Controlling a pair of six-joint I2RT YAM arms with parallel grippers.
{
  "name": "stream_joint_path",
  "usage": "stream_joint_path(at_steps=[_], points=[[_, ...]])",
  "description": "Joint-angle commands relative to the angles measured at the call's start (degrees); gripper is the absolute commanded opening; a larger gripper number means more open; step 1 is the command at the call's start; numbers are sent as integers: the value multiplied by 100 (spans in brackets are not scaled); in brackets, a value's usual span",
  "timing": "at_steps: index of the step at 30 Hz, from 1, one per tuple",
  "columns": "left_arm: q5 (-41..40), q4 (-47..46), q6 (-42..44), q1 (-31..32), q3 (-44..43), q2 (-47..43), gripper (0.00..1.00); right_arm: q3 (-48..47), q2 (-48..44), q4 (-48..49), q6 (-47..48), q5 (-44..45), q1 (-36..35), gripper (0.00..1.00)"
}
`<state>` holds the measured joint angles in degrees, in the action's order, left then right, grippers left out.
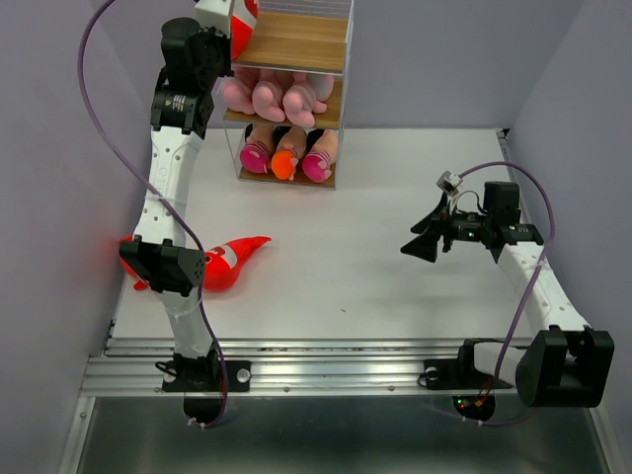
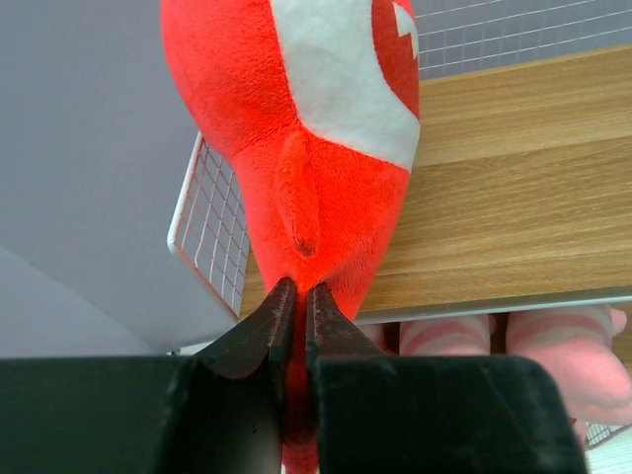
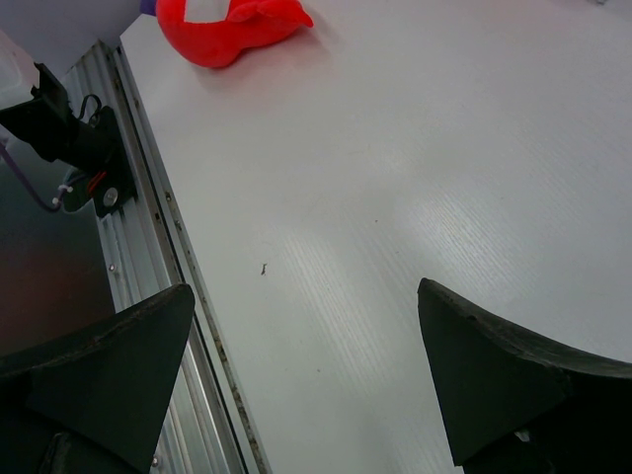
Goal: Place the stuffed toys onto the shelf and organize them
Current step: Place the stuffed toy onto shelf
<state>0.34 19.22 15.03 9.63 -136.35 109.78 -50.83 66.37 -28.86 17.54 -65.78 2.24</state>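
Red shark (image 2: pixel 296 148) hangs over the left end of the shelf's (image 1: pixel 296 44) top board, with the left gripper (image 2: pixel 296 306) pinched on its tail. I'd say it's mid-placement: next it needs releasing. The middle tier holds pink animals (image 1: pixel 272 97) and the bottom tier holds dolls (image 1: pixel 286 158). Another shark (image 1: pixel 232 262) lies on the table, and the right gripper (image 1: pixel 427 229) hovers with its jaws wide apart, holding nothing.

Shark (image 2: pixel 296 148) fuzzy plush; shelf (image 2: pixel 513 197) matt wood.
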Motion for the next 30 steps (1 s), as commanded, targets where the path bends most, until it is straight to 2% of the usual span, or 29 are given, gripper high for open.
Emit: stream_joint_path(at_steps=[1,4,11,24,30], points=[[501,-393,-324,-31,-93,-158,12,-6,-19,241,-23,12,31,100],[564,-428,-500,-31,-146,-158,9,-6,-19,249,-14,12,31,100],[546,-542,-895,-101,-172,-229,11,-15,-10,249,-5,39,31,100],[546,-402,-1204,-251,-172,-308,24,-15,25,241,13,74,31,100],[634,-428,-1318,-260,-199,-281,35,-15,34,249,21,92,31,100]])
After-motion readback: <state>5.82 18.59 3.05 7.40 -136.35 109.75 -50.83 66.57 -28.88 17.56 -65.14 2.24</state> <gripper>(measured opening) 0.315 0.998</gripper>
